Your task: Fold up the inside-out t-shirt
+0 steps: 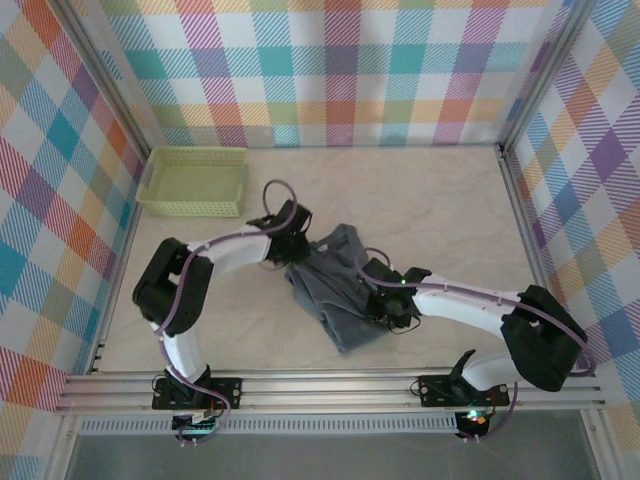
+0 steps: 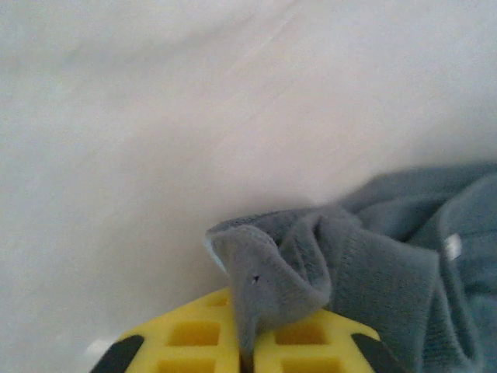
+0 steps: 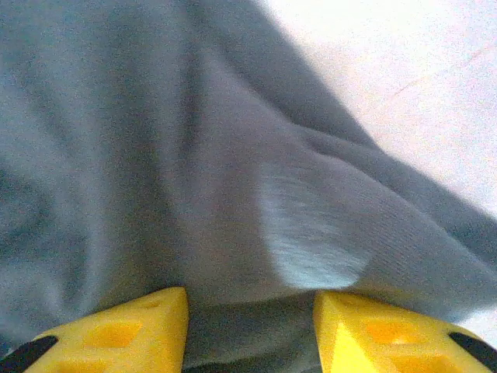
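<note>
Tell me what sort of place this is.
Probably a robot test booth: checked walls boxing in a pale table, with two arms bolted to a metal rail.

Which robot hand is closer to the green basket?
Left. The left gripper, pinching the wrinkly blue-grey t-shirt, is near the pale green plastic mesh basket; the right gripper is farther, across the shirt.

We see a white tubular left arm and matching right arm, both with bulky black joint housings, thin purple cables, one green indicator light, and yellow, square-pocketed plastic fingers.
</note>
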Action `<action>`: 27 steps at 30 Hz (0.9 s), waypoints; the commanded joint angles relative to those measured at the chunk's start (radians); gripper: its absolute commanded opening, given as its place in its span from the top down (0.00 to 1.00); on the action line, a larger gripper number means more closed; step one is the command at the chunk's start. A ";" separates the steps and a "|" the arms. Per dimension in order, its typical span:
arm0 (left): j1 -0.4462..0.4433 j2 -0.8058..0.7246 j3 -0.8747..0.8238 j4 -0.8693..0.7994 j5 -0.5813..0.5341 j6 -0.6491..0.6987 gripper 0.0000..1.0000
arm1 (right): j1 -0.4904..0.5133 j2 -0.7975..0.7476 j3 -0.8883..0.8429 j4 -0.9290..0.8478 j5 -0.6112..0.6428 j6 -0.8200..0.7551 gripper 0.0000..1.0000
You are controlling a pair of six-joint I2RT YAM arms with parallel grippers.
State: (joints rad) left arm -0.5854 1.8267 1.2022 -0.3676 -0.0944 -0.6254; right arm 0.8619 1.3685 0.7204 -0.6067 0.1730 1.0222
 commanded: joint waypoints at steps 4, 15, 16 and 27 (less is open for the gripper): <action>-0.004 -0.071 0.155 -0.238 -0.060 0.186 0.67 | 0.012 -0.142 0.114 -0.087 0.104 -0.040 0.45; -0.099 -0.191 -0.032 -0.201 0.020 -0.058 0.44 | -0.315 0.162 0.398 0.026 -0.109 -0.498 0.40; -0.099 -0.166 -0.023 -0.191 0.040 -0.069 0.44 | -0.319 0.211 0.435 0.020 -0.112 -0.509 0.41; -0.101 -0.056 -0.035 -0.042 0.151 -0.136 0.58 | -0.322 0.508 0.628 -0.021 -0.122 -0.503 0.43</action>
State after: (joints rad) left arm -0.6815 1.7580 1.1694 -0.4782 0.0135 -0.7441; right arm 0.5434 1.8378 1.3094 -0.5938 0.0650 0.5369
